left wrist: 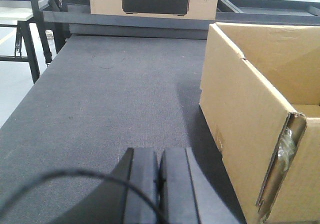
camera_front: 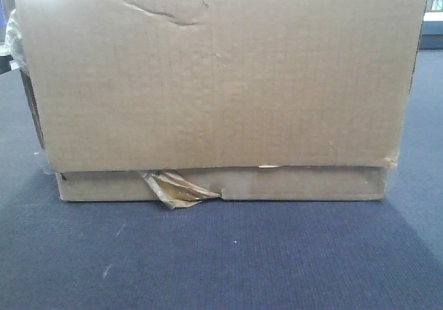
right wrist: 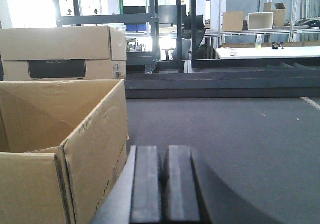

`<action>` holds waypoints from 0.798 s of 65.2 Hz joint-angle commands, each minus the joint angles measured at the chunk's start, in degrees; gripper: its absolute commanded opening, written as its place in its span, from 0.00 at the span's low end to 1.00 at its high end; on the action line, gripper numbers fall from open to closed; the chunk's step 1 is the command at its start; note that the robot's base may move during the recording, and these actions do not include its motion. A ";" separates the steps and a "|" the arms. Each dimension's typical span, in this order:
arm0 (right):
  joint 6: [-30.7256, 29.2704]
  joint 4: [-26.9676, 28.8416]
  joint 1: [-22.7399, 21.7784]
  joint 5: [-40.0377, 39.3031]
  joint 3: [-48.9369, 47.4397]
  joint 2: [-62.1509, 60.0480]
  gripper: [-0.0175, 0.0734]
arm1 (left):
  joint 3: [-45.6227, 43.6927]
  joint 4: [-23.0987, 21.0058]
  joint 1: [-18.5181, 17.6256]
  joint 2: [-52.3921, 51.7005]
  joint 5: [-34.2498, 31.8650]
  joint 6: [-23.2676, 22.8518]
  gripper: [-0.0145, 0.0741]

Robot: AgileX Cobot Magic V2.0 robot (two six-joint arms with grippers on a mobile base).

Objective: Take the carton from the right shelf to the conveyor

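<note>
While the carton (camera_front: 221,81) looks unmarked, another box (left wrist: 155,1) reads "ECOFLOW".

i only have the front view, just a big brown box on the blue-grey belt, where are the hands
Observer: The left hand is shut and empty, beside the large brown corrugated cardboard carton, not touching it.
Operator: and the right one
Observer: The right hand is also shut, on the carton's other side, over the dark woven conveyor belt.
Operator: is the box closed on top
Observer: No, the top is open; the wrist views show its inner walls.
Operator: anything behind it
Observer: A second tan carton with a black printed panel sits beyond the belt's far end.
</note>
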 commanded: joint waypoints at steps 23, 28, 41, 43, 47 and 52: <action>-0.06 -0.80 -0.27 -1.14 0.14 -0.33 0.12 | 1.28 -8.75 1.51 -0.88 -2.55 14.97 0.14; -0.06 -0.80 -0.27 -1.14 0.14 -0.33 0.12 | 3.80 -10.50 3.42 -1.90 -5.18 15.09 0.14; -0.06 -0.80 -0.27 -1.14 0.14 -0.33 0.12 | 15.11 -18.24 10.49 -8.49 -19.60 20.31 0.14; -0.06 -0.80 -0.27 -1.14 0.14 -0.33 0.12 | 17.40 -19.25 11.23 -9.50 -21.23 21.27 0.14; -0.06 -0.80 -0.27 -1.14 0.14 -0.33 0.12 | 20.88 -19.52 12.21 -11.63 -24.22 21.63 0.14; -0.06 -0.80 -0.27 -1.14 0.14 -0.33 0.12 | 25.45 -19.52 12.35 -13.25 -26.90 21.63 0.14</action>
